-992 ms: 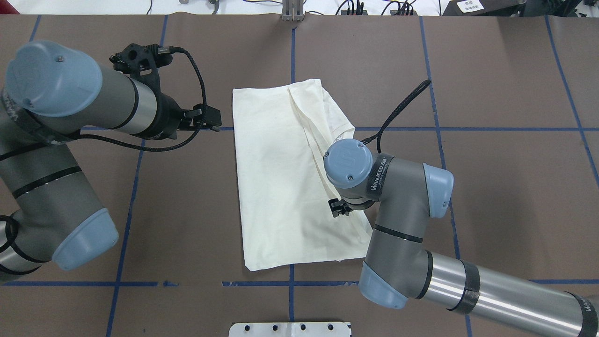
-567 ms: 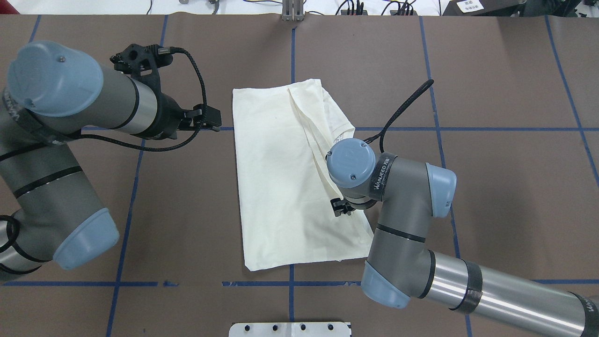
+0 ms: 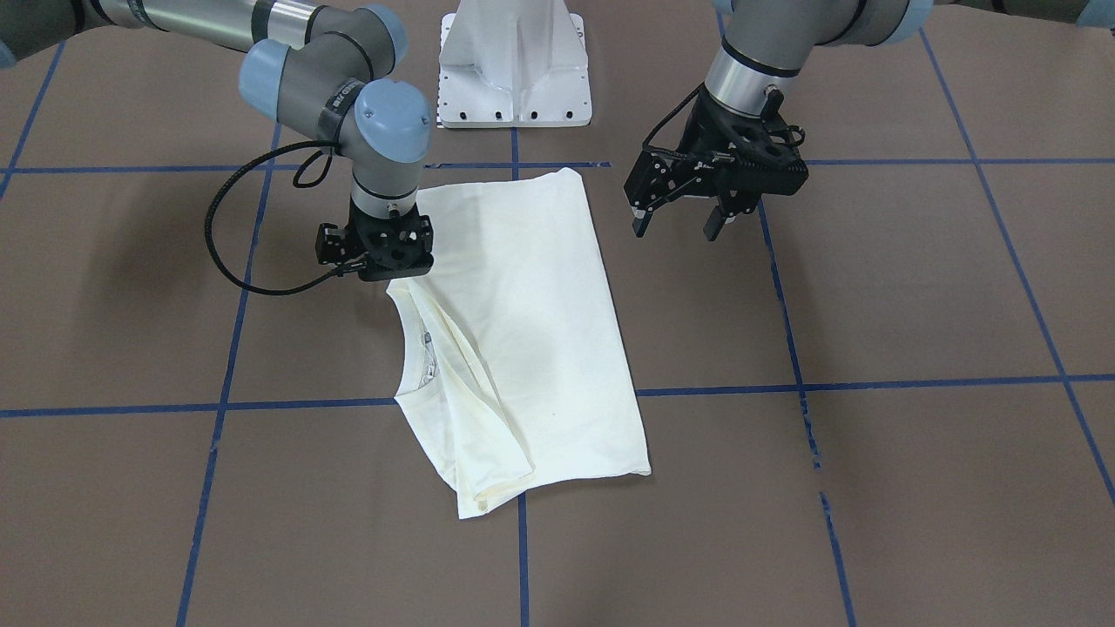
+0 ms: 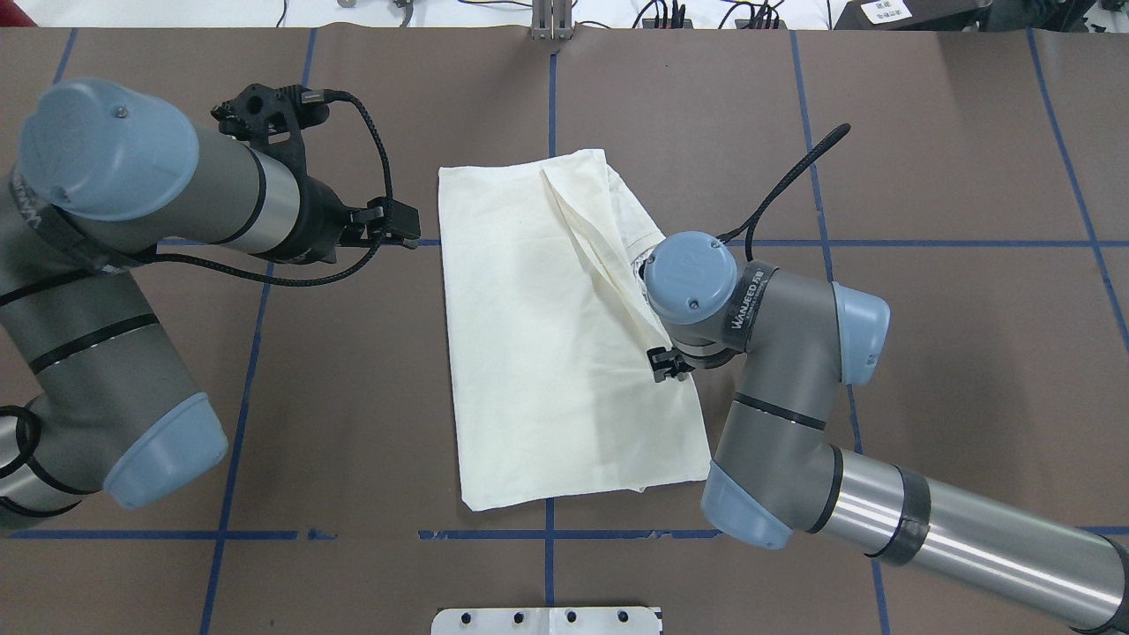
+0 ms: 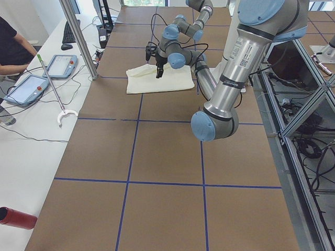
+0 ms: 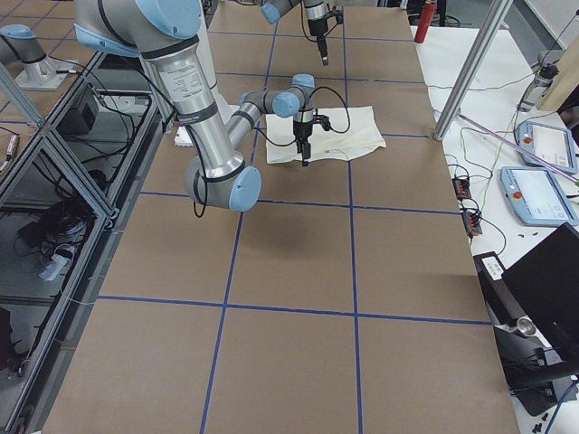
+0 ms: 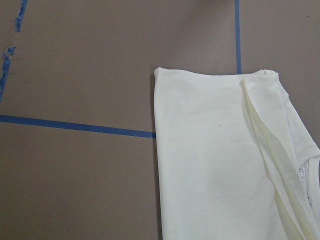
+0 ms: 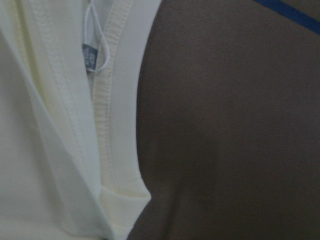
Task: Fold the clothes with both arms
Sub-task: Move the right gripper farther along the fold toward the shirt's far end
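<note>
1. The folded shirt (image 4: 529,353) lies in the middle of the desk (image 4: 926,370). The right fingers (image 3: 385,266), spread open, sit low at its collar (image 8: 112,125) and may snag one layer.
2. The left fingers (image 3: 639,219) hang wide beside it; uneven lifting could skew the folds.

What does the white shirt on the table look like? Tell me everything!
The shirt is soft cream-white cloth, folded into a long rectangle, lying flat on the brown table, plain side up. Along one long edge, folded layers and the ribbed collar with a small label show. The right gripper sits at that edge by the collar; it is open and does not pinch the cloth. The left gripper hangs apart from it.
</note>
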